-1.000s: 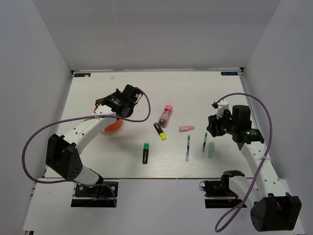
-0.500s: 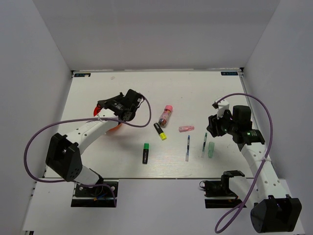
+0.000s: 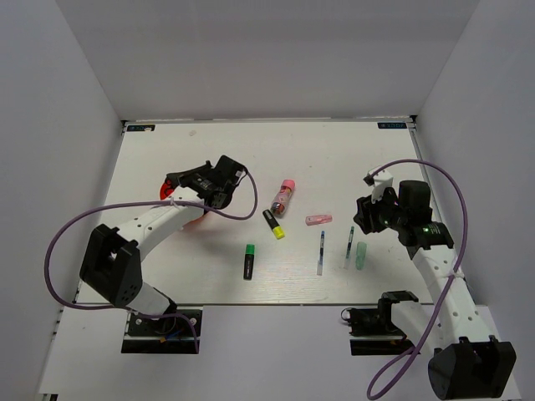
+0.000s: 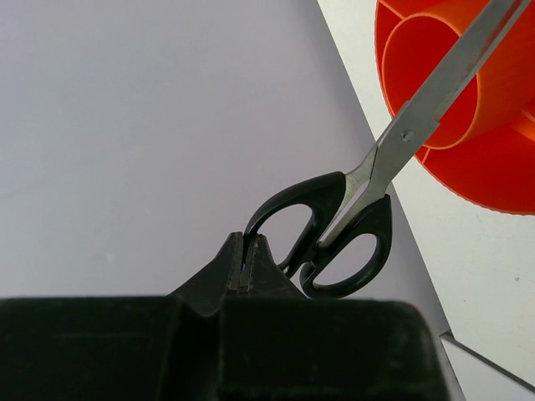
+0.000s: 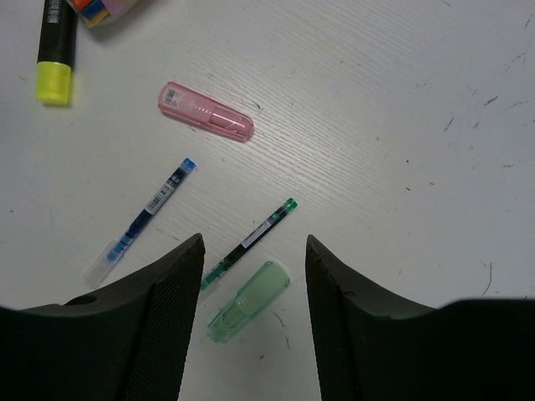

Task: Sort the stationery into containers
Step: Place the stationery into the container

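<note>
Left claw (image 4: pixel 247 255): clenched on a handle loop of the black-handled steel scissors (image 4: pixel 401 138).
Scissors: blades slant over the round red-orange plastic organiser (image 4: pixel 501 159), on the white table (image 3: pixel 334 159), left side.
Right claw (image 5: pixel 253 251): released, above the thin green pen (image 5: pixel 251 238) and pale-green cap (image 5: pixel 248 301).

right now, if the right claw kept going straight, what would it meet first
Probably the thin green pen, lying in line with the open right claw, pale-green cap beside it; depth is hard to judge.

The scissors (image 4: pixel 368 180) have their blade tips cut off at the upper right edge, where the orange organiser (image 4: pixel 493 167) is cropped too.
</note>
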